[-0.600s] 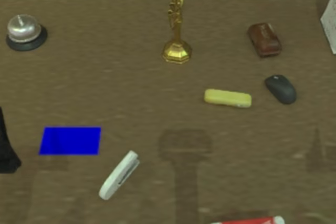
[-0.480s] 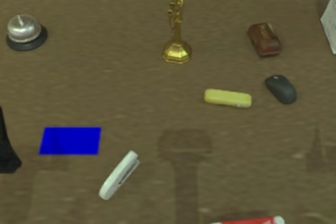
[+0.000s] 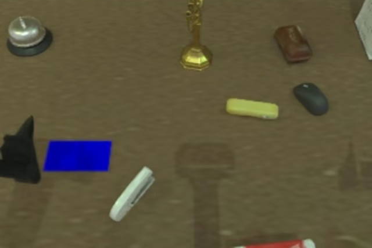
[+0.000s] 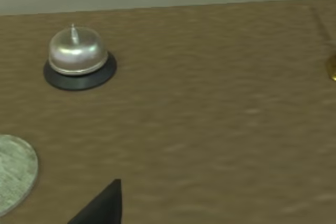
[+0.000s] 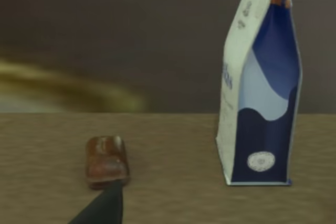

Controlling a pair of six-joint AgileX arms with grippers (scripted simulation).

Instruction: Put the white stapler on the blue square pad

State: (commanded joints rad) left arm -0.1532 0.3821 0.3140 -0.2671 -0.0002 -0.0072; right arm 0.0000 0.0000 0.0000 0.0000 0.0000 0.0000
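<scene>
I am seeing my left gripper (image 3: pixel 20 155), jaw state untellable, sitting left of the blue square pad (image 3: pixel 78 155), nearer than my right arm to the white stapler (image 3: pixel 132 194) lying diagonally just beyond the pad's lower-right corner.

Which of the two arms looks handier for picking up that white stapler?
Probably the left. Its tool sits at the table's left edge beside the blue square pad, with the white stapler nearby. The right arm is out of the top view.

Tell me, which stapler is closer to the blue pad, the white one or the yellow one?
The white stapler. It lies tilted just below and right of the blue square pad, while the yellow stapler lies far off on the table's right side.
</scene>
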